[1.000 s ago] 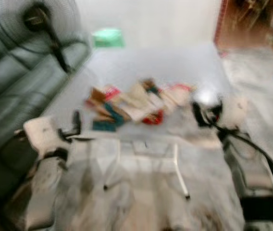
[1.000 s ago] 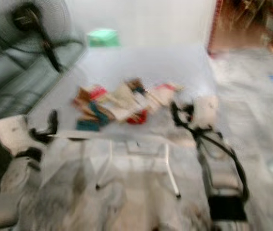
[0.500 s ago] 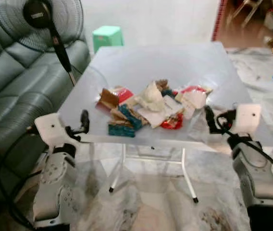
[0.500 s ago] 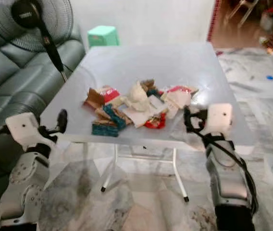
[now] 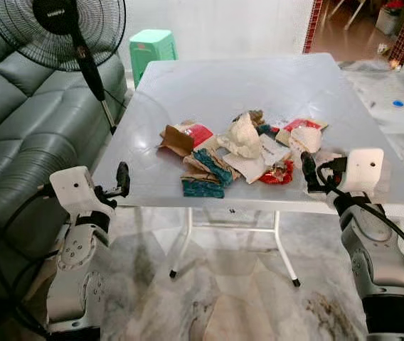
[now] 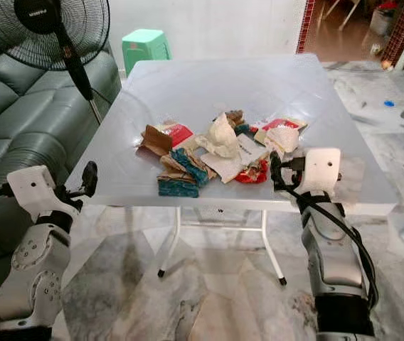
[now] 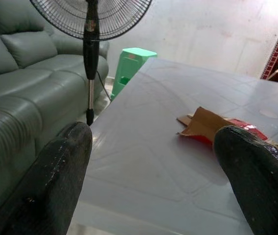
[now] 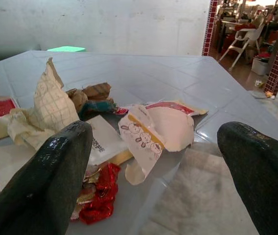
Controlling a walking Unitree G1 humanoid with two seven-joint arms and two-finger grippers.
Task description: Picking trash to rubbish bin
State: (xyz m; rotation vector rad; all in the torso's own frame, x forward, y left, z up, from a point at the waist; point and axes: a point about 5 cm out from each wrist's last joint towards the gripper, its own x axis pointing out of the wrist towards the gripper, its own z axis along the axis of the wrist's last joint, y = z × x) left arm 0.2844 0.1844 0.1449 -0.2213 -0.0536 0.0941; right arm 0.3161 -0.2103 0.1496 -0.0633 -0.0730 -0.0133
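Trash heap (image 5: 241, 153) stretches left-right across table (image 5: 188, 92).

A pale grey square tabletop (image 5: 259, 85) is seen; a red crumpled foil wrapper (image 8: 100, 198), a cream grid-patterned paper wrapper (image 8: 51, 105), and a teal, possibly woven, packet (image 5: 203, 187).

Little can be read. The fan (image 5: 52, 28) at the far left carries white lettering on its black hub, too small to make out. On the table (image 5: 188, 85), a flat white card (image 8: 100, 139) in the trash pile bears a few dark printed characters, unreadable. The curled white wrapper (image 8: 151, 134) beside it shows small cartoon figures but no legible words. The red packet (image 5: 197, 133) has print that cannot be told
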